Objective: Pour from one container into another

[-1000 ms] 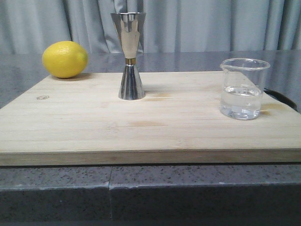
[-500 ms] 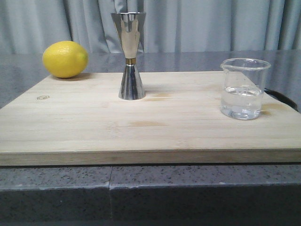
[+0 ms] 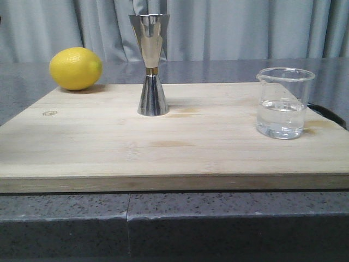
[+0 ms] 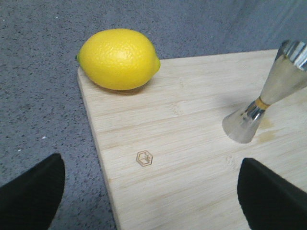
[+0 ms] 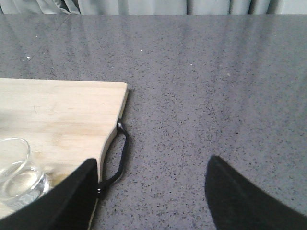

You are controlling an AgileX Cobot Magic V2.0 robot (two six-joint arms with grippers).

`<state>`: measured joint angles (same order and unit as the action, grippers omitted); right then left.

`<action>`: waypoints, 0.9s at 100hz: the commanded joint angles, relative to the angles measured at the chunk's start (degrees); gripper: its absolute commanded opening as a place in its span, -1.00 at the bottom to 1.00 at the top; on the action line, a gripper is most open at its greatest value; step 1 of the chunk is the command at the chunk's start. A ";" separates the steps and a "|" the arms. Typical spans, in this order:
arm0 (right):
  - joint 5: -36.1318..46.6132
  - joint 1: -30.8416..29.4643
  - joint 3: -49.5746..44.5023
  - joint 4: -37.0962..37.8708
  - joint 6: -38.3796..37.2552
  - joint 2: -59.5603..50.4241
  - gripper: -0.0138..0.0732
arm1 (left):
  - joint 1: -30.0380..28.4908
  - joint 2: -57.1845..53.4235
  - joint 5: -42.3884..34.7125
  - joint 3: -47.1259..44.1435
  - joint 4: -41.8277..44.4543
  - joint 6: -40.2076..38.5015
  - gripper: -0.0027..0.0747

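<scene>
Beaker (image 3: 280, 103) and jigger (image 3: 150, 64) on wooden board (image 3: 109, 147).

It looked like a kitchen or home-bar counter staged for a drinks demonstration. A pale bamboo cutting board (image 3: 163, 136) lay on a dark speckled stone-look countertop (image 3: 174, 218), with a black loop handle (image 5: 117, 160) at its three o'clock edge. At about ten o'clock sat a whole lemon (image 3: 75, 68), half on the board's corner. Near twelve o'clock stood a polished steel jigger (image 3: 150, 64) with a gold band, the sort a bartender measures with. At three o'clock was a small glass beaker (image 3: 282, 102) holding clear liquid. Grey pleated curtains (image 3: 245, 27) closed off the back, more like a set than a lived-in room.
</scene>
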<state>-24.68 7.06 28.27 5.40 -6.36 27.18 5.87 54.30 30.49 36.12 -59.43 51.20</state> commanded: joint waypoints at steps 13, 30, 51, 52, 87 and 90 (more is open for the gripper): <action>13.21 2.55 -4.98 -1.64 0.42 3.81 0.32 | 0.47 5.78 -2.06 1.62 -19.32 25.72 0.77; 19.95 6.62 -8.33 -2.60 0.42 5.84 0.32 | 0.47 12.74 7.04 1.58 -34.45 45.20 0.77; 22.47 8.81 -9.64 -2.49 0.42 8.42 0.32 | 0.47 22.80 21.16 1.58 -43.72 61.04 0.77; 22.47 8.81 -9.75 -2.49 0.42 8.69 0.32 | 0.47 23.17 22.15 1.58 -44.33 61.83 0.77; 25.11 10.64 -9.74 -2.38 0.42 12.06 0.32 | 0.47 38.09 40.16 4.66 -46.54 72.77 0.77; 25.43 11.09 -9.74 -2.38 0.42 12.46 0.32 | 0.47 38.93 40.97 5.31 -46.54 73.32 0.77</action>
<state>-4.90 17.14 17.17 2.92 -6.36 38.43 5.87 92.94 63.36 38.61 -101.49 122.31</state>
